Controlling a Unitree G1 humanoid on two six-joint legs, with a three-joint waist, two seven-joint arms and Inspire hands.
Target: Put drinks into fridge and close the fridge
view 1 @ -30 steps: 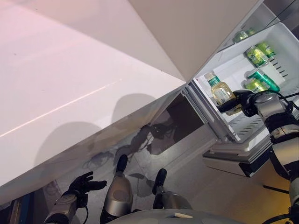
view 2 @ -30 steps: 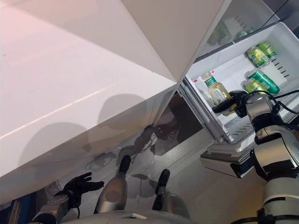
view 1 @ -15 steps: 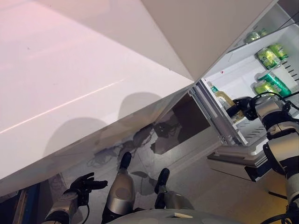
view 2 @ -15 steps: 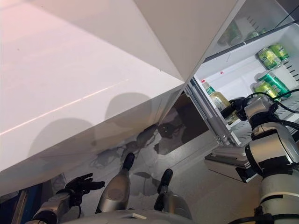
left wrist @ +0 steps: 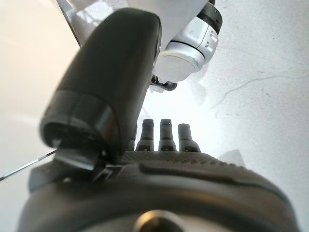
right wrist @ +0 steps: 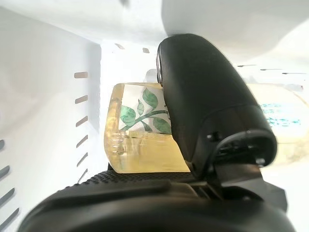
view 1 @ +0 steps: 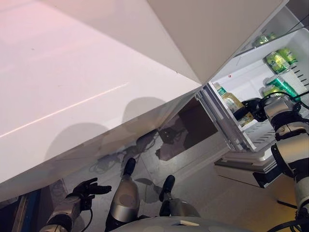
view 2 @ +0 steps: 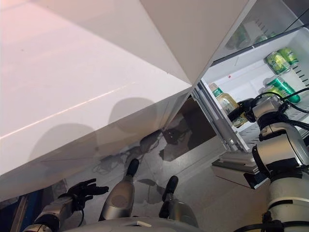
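Nearest the robot, low beside the fridge's white outer wall [view 1: 72,87], the left hand [view 1: 87,187] hangs idle over the floor with its fingers straight and relaxed, holding nothing, much as it did a second ago. Farther off, the right hand [view 2: 240,112] reaches into the open fridge [view 1: 251,72] with its thumb and fingers curled round the lower body of a drink bottle [view 1: 232,101] of pale yellow liquid with a pale cap and a leaf-print label (the right wrist view shows the bottle pressed against the palm, with the slotted white inner wall just beyond). Over the last second the bottle has gone lower and closer to the front wall of the compartment, and now lies tilted on its side by the near side wall, partly hidden behind the fridge's front edge; the camera has shifted too, so part of that change is only apparent. Behind the bottle, farther in, several green cans [view 1: 277,61] already lie on the shelf. The placing looks almost done: what remains, I judge, is letting go, drawing the arm out and shutting the door.
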